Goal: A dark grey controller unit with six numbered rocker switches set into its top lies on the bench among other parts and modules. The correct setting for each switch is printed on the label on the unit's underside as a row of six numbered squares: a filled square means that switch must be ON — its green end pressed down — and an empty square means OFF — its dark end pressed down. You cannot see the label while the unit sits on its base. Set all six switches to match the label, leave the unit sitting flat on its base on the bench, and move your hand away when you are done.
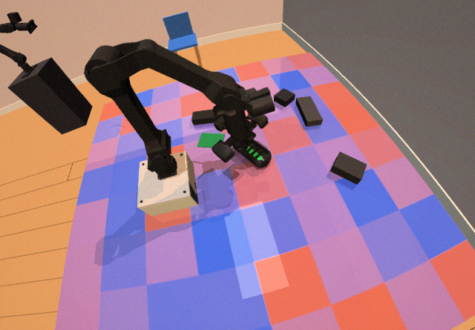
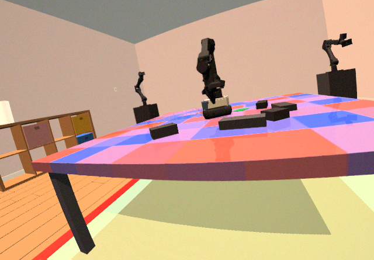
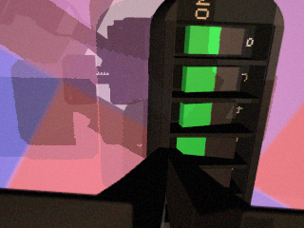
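Note:
The dark grey controller unit [image 1: 265, 160] [image 2: 217, 112] [image 3: 161, 95] sits with its switches up; its underside label is hidden. In the wrist view the ON mark is at its top end, and switches 6, 5, 4 and a fourth below show green ends on the left and dark ends on the right. Those green ends seem to stand up, but the tilt is hard to judge. My gripper [image 1: 244, 143] [image 2: 213, 101] [image 3: 166, 157] is shut and empty. Its tips are over the unit's switch row, hiding the green end of the fifth switch down and the switch below that.
Dark blocks [image 1: 202, 116] [image 1: 284, 97] [image 1: 309, 112] [image 1: 348, 167] [image 2: 163, 131] [image 2: 242, 121] lie around the unit on the checkered bench. A flat green square [image 1: 208, 139] [image 2: 241, 110] lies near the unit. The pale box [image 1: 168, 205] under my arm's base stands close by.

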{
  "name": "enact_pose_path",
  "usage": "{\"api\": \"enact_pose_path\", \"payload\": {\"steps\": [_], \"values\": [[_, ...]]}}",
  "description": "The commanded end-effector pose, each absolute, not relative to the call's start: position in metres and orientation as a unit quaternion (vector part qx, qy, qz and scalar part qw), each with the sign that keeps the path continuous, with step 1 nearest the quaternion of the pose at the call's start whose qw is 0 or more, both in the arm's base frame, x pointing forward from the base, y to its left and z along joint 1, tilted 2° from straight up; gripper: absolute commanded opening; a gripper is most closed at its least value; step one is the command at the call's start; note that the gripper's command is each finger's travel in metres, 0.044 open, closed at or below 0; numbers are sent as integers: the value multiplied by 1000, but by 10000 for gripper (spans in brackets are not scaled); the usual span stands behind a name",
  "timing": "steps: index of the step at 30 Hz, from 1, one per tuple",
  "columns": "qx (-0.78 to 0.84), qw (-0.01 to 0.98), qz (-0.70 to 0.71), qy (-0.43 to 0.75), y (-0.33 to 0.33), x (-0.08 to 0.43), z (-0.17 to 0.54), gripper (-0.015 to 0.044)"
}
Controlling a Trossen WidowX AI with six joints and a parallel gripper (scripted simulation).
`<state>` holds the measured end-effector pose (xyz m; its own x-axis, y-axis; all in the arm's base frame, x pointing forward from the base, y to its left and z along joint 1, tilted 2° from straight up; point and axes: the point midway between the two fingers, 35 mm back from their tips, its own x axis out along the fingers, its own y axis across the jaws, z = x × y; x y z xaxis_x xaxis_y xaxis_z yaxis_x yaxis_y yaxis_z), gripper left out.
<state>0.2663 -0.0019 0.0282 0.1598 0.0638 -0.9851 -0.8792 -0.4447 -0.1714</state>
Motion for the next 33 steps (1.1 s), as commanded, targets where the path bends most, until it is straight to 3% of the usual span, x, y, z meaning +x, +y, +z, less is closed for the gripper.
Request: {"api": "enact_pose_path", "payload": {"steps": [1,33], "values": [[-649,431,551,298,-7,254,20,0],[-653,435,547,291,-9,251,-29,0]]}}
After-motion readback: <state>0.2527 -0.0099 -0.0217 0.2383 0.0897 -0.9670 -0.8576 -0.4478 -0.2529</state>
